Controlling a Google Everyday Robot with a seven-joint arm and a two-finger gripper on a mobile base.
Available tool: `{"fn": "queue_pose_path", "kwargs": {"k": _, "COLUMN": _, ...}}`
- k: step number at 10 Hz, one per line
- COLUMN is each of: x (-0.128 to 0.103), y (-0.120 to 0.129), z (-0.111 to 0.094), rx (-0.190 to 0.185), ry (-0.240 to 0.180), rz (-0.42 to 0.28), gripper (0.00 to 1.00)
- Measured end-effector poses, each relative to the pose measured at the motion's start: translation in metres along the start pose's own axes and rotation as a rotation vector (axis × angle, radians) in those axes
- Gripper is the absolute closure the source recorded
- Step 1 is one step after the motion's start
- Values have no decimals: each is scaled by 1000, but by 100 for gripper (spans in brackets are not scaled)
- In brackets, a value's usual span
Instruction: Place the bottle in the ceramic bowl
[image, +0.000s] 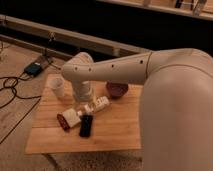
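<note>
The small white bottle (101, 103) lies on its side on the wooden table (115, 132), just left of and in front of the dark reddish-brown ceramic bowl (117, 90). The bowl stands near the table's far edge and looks empty. My arm reaches in from the right and bends down over the table's middle left. My gripper (88, 108) hangs below the white wrist. Whether it touches the bottle is unclear.
A white cup (57, 86) stands at the table's far left corner. A white can with a red end (68, 119) lies left of a dark oblong object (86, 125), both in front of the gripper. Cables and a blue box (33, 68) lie on the floor at left.
</note>
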Motion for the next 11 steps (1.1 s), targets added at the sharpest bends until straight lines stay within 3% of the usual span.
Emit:
{"fn": "queue_pose_path", "kwargs": {"k": 6, "x": -48, "y": -3, "z": 39, "rx": -14, "ry": -1, "rz": 161, "gripper": 35}}
{"fn": "queue_pose_path", "kwargs": {"k": 11, "x": -78, "y": -19, "z": 66, "rx": -65, "ry": -44, "rz": 385, "gripper": 35}}
